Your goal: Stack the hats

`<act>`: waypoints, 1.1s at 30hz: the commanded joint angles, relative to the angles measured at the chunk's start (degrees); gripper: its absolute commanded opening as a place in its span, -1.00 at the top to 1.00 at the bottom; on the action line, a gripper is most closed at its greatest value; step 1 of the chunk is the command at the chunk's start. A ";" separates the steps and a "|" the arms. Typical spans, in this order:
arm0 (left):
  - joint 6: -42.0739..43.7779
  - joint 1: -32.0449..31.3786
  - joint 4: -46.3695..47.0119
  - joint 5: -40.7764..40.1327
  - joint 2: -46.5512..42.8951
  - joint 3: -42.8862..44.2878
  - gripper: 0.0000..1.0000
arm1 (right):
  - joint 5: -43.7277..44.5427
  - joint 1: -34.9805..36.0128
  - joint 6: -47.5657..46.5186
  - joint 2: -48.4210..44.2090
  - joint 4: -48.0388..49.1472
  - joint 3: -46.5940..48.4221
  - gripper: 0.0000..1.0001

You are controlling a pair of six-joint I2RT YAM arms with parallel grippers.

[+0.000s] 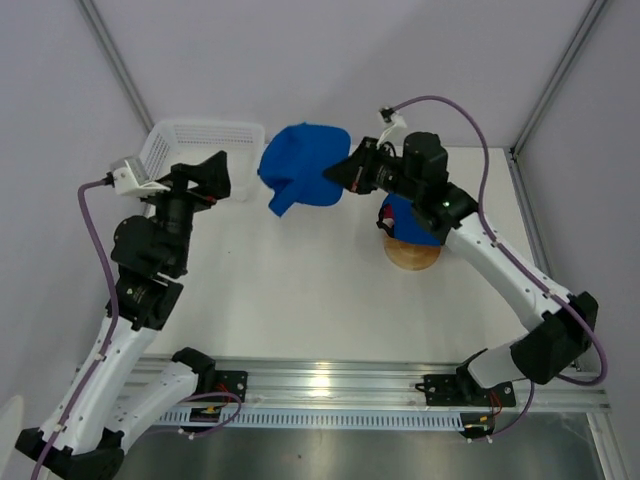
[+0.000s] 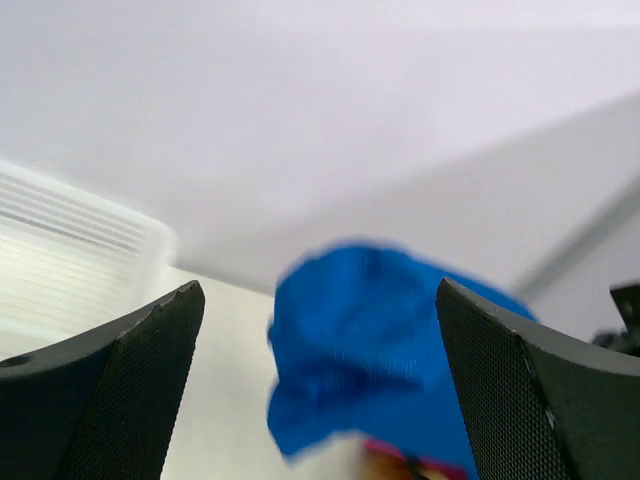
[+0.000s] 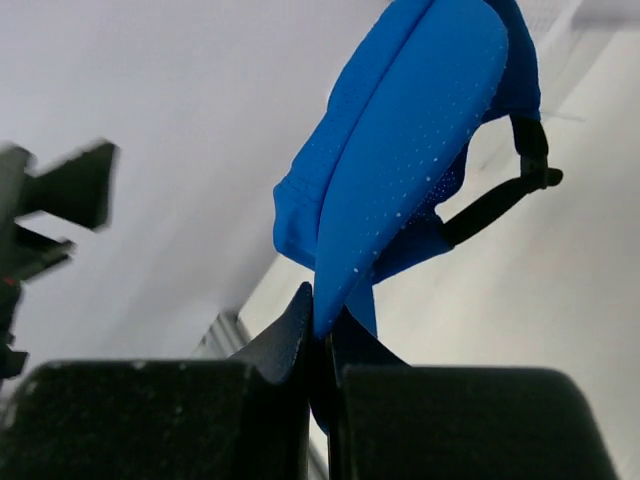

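Over the far middle of the table (image 1: 300, 300), well clear of the surface, hangs the big item: a blue cap (image 1: 305, 165), crown bunched, brim drooping toward the near left. In the far left corner, the basket (image 1: 200, 135) sits out of play. Toward the right edge, the stand (image 1: 412, 258) carries a second blue cap (image 1: 415, 228). That looks like the stack the airborne one is bound for.

Handling call: this is soft, light fabric. It folds and sags under its own weight, and it is neither fragile nor likely to slip against the pads. Only the brim should have any stiffness. A pinch on a fold of the crown, or on the rear edge near the strap (image 3: 495, 205), ought to hold fine. For a tidy drop, I'd want the crown's opening facing down over the stand.

Now the pincers. On the right pincer (image 1: 338, 172) the jaws are pressed nearly together with a fold of the blue cap clamped between them. The wrist view shows fabric rising straight out of the tips, the rest dangling free. The left pincer (image 1: 222, 175) is spread wide, holding nothing and touching nothing. It is just beside the basket and pointed at the hanging cap, which sits framed between its fingers (image 2: 120, 370).
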 commanded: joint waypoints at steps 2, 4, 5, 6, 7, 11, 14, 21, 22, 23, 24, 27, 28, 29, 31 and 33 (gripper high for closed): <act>16.41 -0.29 -1.16 -15.47 1.16 0.77 -0.99 | -6.88 1.29 -0.20 6.45 1.64 -0.37 1.00; 17.38 -0.29 -2.47 -16.62 3.09 2.34 -0.99 | 16.23 8.65 -12.29 13.03 -23.24 11.09 1.00; 17.73 -0.29 -5.18 -17.23 5.02 2.96 -0.99 | 13.15 8.26 -12.26 18.73 -29.42 20.90 1.00; 17.91 -0.29 -5.90 -17.41 5.65 3.40 -0.99 | 5.46 6.86 -10.87 18.87 -24.70 19.95 1.00; 18.00 -0.29 -6.08 -17.59 6.18 3.41 -0.99 | -3.23 4.76 -7.99 17.65 -18.12 16.12 1.00; 17.39 -0.11 -5.12 -16.45 6.80 2.45 -0.99 | 27.99 11.05 -14.79 17.46 -28.41 22.38 1.00; 17.65 -0.03 -3.97 -17.58 6.80 1.74 -0.99 | 16.09 8.08 -12.54 15.71 -22.56 19.52 1.00; 15.46 1.29 -4.58 -15.57 6.88 0.77 -0.99 | -4.12 5.08 -7.26 17.55 -12.77 14.58 1.00; 14.58 1.90 -4.94 -15.13 6.97 0.77 -0.99 | 8.25 6.48 -12.47 19.38 -16.53 19.98 1.00; 14.31 2.17 -5.46 -14.17 6.80 0.69 -0.99 | 9.94 7.19 -14.01 20.36 -19.96 22.38 1.00; 14.22 2.52 -5.47 -13.73 6.62 0.60 -0.99 | 7.09 6.24 -14.46 20.71 -21.47 23.80 1.00; 12.82 4.36 -5.55 -12.85 5.83 -0.46 -0.99 | -10.75 2.99 -10.51 18.70 -16.74 22.93 1.00; 12.47 4.72 -5.38 -12.15 5.48 -0.98 -0.99 | -10.96 2.37 -11.11 17.74 -16.74 22.76 1.00; 12.20 5.07 -5.29 -11.44 5.39 -1.07 -0.99 | -11.05 1.49 -11.99 15.12 -16.83 21.63 1.00; 12.37 5.25 -5.03 -11.70 5.30 -1.51 -0.99 | -14.18 -3.83 -12.01 12.56 -17.79 19.34 1.00; 12.99 5.33 -4.07 -12.22 5.39 -2.39 -0.99 | -25.73 -9.91 -6.23 8.78 -11.26 11.80 1.00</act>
